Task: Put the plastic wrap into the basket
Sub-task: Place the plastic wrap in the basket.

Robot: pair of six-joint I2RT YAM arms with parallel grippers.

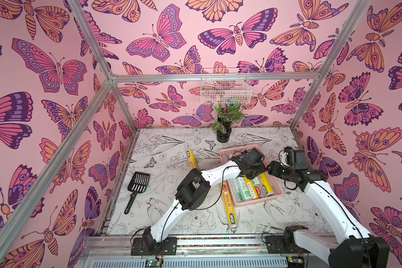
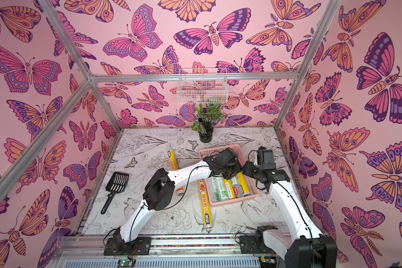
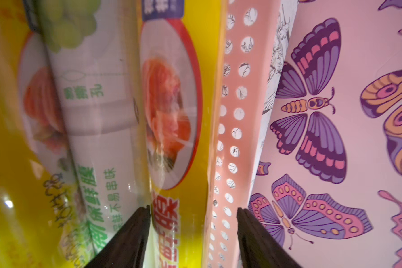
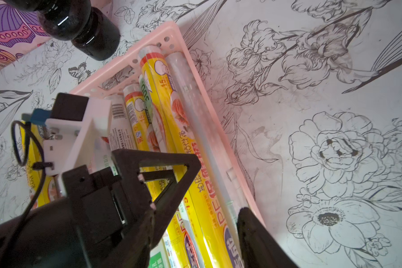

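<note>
Closest to the lens, left wrist view: left gripper had its fingers parted, straddling a yellow plastic-wrap roll that lay against the pink basket wall; no pinch evident. In a top view, several rolls lay inside. Likely next target, a loose yellow roll on the table at lower centre, sat just left of the basket, long axis parallel to it, below-left of the left gripper. The left arm was nearer, stretched rightward, wrist dipped into the basket. The right gripper hovered by the right rim, fingers apart, empty.
</note>
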